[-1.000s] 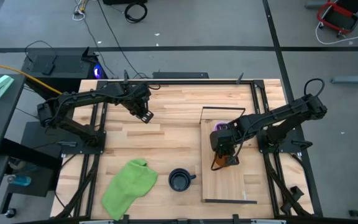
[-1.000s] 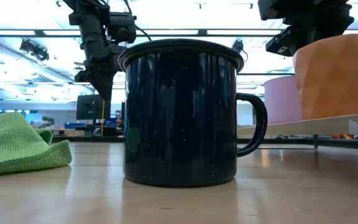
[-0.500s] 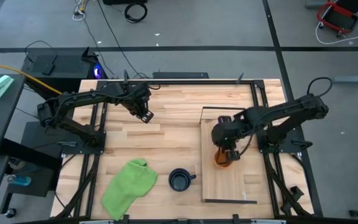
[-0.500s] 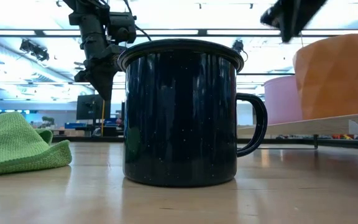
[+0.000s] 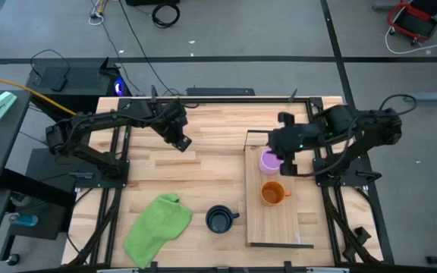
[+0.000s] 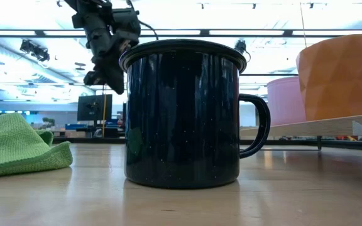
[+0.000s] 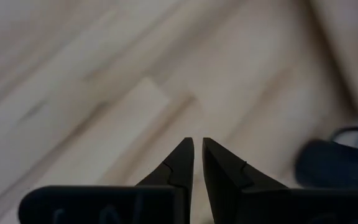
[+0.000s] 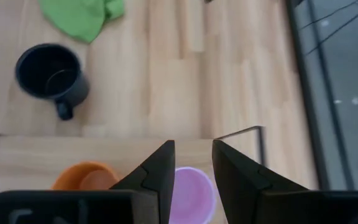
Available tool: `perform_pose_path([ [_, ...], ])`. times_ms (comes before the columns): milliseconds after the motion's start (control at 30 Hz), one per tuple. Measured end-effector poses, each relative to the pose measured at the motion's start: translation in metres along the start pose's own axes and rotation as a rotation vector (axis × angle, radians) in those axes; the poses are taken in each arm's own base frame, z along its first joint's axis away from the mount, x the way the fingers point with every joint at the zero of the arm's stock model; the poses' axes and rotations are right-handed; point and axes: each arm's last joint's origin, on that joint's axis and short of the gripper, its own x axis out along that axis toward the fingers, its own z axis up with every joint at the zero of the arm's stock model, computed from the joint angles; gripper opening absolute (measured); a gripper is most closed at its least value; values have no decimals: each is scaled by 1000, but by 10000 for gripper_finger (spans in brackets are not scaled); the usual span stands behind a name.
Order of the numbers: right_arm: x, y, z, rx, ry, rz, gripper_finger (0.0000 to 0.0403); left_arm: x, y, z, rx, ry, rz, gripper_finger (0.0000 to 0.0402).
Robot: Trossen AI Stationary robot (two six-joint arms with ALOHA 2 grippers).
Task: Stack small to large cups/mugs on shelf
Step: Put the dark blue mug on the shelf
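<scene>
The light purple mug [image 5: 268, 161] and the orange mug [image 5: 272, 193] stand upright on the light-wood shelf [image 5: 283, 224], purple nearer the far end. The black mug [image 5: 218, 220] stands on the tabletop left of the shelf and fills the low view [image 6: 181, 113]. My right gripper [image 5: 281, 152] hovers open above the purple mug [image 8: 191, 186], touching nothing, with the orange mug [image 8: 86, 177] beside it. My left gripper [image 5: 180, 142] hangs shut over the table's far left part [image 7: 197, 143].
A crumpled green cloth [image 5: 158, 227] lies on the table near the front edge, left of the black mug. The shelf's thin black wire frame [image 5: 273, 133] rises at its far end, close under my right wrist. Bare planks lie between the two arms.
My right gripper has left the orange mug, risen out of the low view and moved toward the table's far edge, now above the purple mug. The orange mug stays standing on the shelf. My left gripper has shifted a little toward the table's right.
</scene>
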Motion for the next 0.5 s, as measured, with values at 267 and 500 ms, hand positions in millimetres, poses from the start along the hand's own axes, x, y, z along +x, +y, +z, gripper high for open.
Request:
perform_pose_path([
  [267, -21, -9, 4, 24, -58, -85, 114, 5, -33, -4, 100, 4, -234, 29],
  [500, -25, -12, -2, 95, -14, -107, 114, 8, -60, -11, 164, -4, -356, 24],
])
